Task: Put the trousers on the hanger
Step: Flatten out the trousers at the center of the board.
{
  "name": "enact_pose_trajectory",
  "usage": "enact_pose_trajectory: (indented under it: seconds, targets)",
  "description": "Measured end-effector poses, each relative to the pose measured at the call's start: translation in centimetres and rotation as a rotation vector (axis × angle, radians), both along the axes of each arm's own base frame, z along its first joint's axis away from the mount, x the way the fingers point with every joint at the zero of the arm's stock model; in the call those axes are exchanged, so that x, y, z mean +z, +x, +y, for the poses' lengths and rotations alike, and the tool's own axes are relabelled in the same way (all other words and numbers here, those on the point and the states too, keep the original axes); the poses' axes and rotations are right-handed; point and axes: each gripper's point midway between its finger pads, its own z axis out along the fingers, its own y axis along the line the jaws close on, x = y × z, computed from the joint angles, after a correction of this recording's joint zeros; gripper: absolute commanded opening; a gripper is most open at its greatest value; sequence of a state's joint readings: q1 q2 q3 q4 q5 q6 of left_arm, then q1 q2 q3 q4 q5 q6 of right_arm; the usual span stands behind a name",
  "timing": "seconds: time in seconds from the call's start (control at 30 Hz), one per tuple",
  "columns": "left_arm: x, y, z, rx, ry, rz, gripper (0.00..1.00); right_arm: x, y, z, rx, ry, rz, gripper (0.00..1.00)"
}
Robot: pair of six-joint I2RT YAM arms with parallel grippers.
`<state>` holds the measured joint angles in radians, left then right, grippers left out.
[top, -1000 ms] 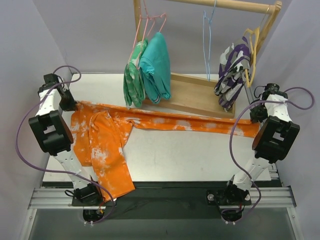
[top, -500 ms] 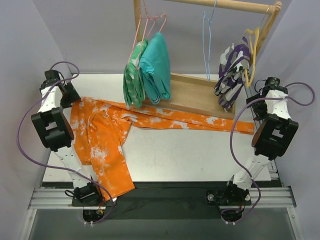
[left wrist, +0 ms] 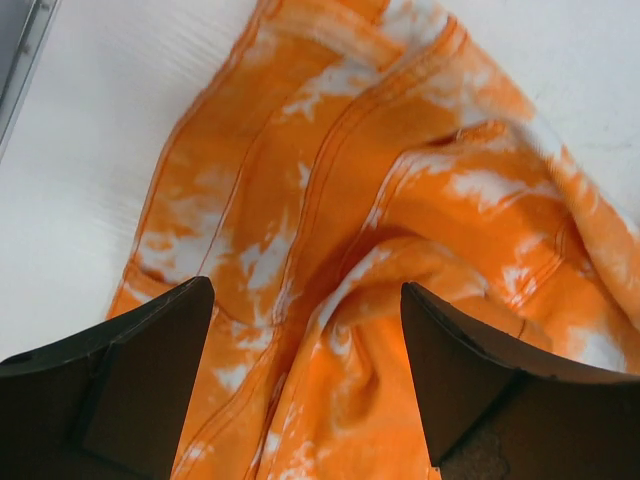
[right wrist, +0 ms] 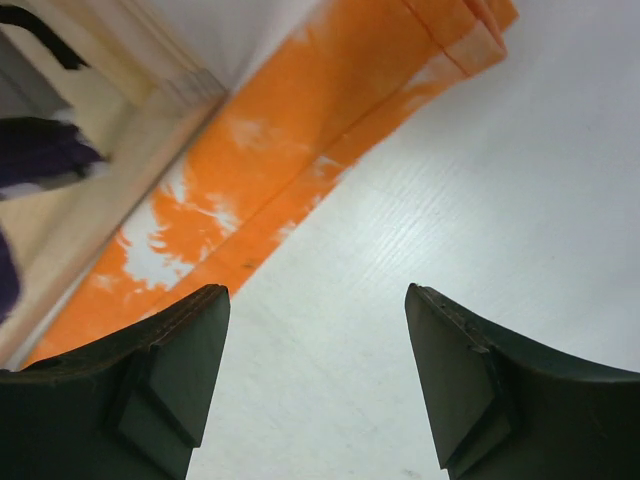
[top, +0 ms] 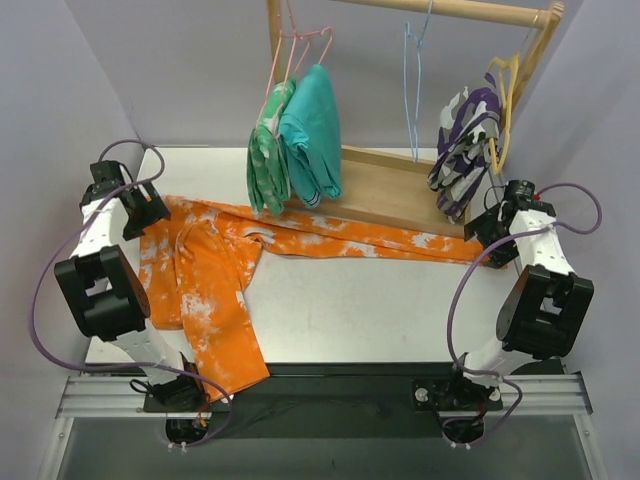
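The orange trousers (top: 205, 280) with white splotches lie flat on the white table (top: 380, 310). One leg (top: 380, 240) stretches right along the rack's base. The other leg hangs over the front edge. My left gripper (top: 150, 211) hovers open over the bunched waist end (left wrist: 400, 180), with nothing between its fingers (left wrist: 140, 380). My right gripper (top: 488, 226) stands open over bare table (right wrist: 420, 200), just beside the leg's end (right wrist: 300, 140). The thin light-blue hanger (top: 415, 90) hangs bare from the wooden rod (top: 450, 10).
A wooden rack base (top: 400, 190) sits at the back of the table. Pink hangers (top: 300, 45) carry a green and a teal garment (top: 310, 130). A yellow hanger (top: 506, 95) carries a purple-and-white garment (top: 460, 140), close to my right arm.
Both grippers have opened and let go of the trousers. The stretched leg has slackened, and its end now lies further left. My right gripper has moved inward.
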<state>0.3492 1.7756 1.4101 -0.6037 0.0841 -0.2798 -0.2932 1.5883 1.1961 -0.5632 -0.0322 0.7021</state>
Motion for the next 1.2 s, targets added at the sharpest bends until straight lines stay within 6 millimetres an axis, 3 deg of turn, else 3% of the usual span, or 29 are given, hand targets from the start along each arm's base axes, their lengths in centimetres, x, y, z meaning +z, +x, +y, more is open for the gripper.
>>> enact_pose_trajectory:
  seconds: [0.17, 0.27, 0.53, 0.77, 0.97, 1.2]
  targets:
    - [0.0, -2.9, -1.5, 0.001, -0.006, -0.011, 0.87, -2.9, -1.9, 1.6, 0.02, 0.062, 0.059, 0.72]
    - [-0.9, -3.7, -3.0, -0.01, -0.027, 0.002, 0.87, -3.5, -1.8, 2.7, 0.053, 0.079, 0.062, 0.72]
    - [-1.2, -0.8, -7.9, -0.074, -0.103, -0.094, 0.86, -4.7, 0.4, 6.4, 0.178, 0.111, 0.042, 0.71]
    - [-4.9, -0.2, -8.6, -0.019, -0.182, -0.089, 0.87, -7.1, 2.7, 7.8, 0.216, 0.155, 0.024, 0.7]
    - [-6.1, -0.5, -8.7, 0.006, -0.207, -0.092, 0.87, -6.8, 4.4, 8.1, 0.215, 0.145, -0.038, 0.67]
    - [-6.8, -1.2, -8.3, 0.052, -0.239, -0.1, 0.87, -8.0, 4.2, 7.3, 0.188, 0.102, -0.003, 0.42]
